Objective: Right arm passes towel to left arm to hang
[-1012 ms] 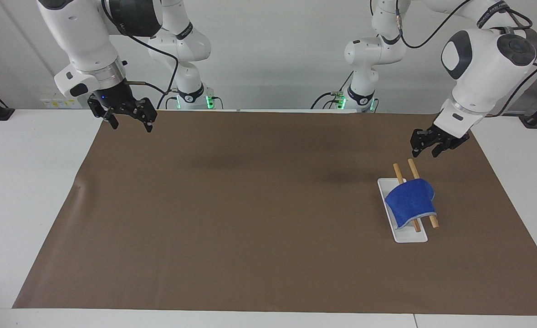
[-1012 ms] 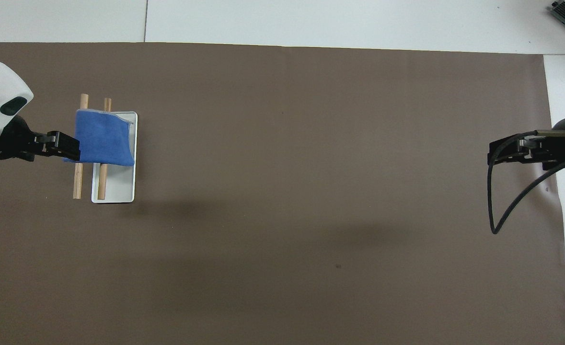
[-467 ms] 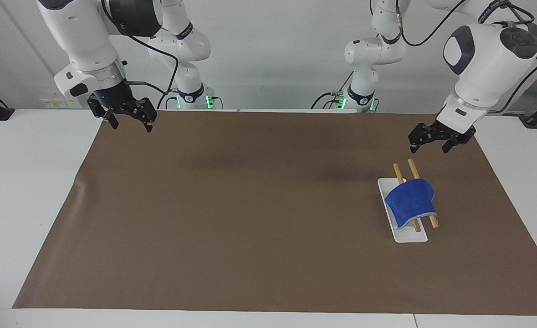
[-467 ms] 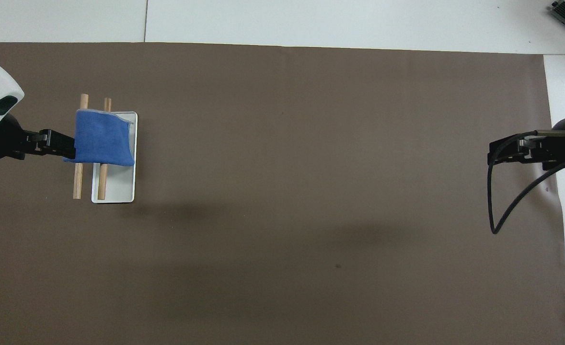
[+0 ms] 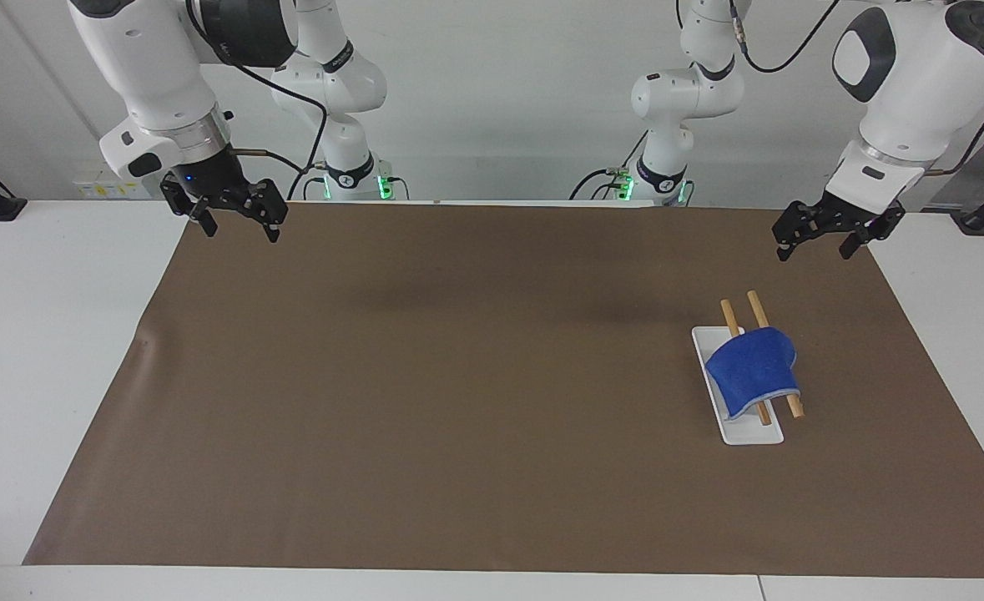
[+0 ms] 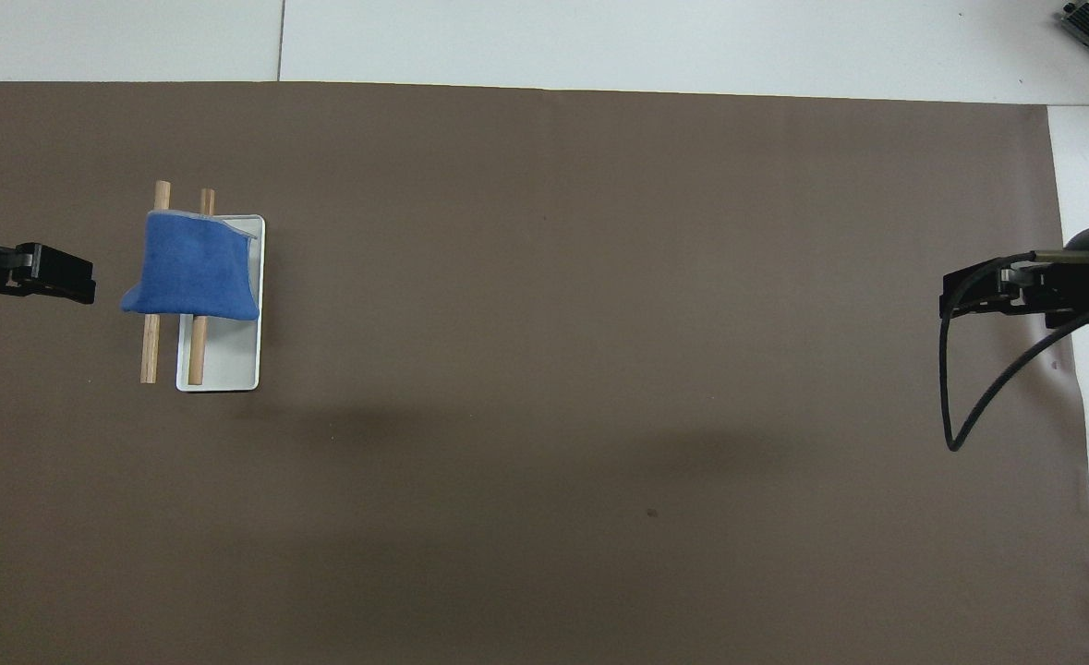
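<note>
The towel (image 5: 751, 371) drapes over two dowels (image 5: 757, 310) on a tray (image 5: 750, 434) near the left arm's end. Both hands, left hand (image 5: 817, 240) and right hand (image 5: 239, 225), hang released, empty, over the mat's (image 5: 458, 401) edges.

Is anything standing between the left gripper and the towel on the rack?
Nothing visible does. The towel is draped over the two wooden rods above the white tray. The left gripper, fingers open, hangs over bare brown mat nearby. The right gripper waits.

The left gripper (image 5: 839, 236) has risen and withdrawn from the towel (image 5: 750, 371) toward its own end of the table; it now hangs clear, jaws spread and empty, over the mat (image 5: 492, 392) edge.
</note>
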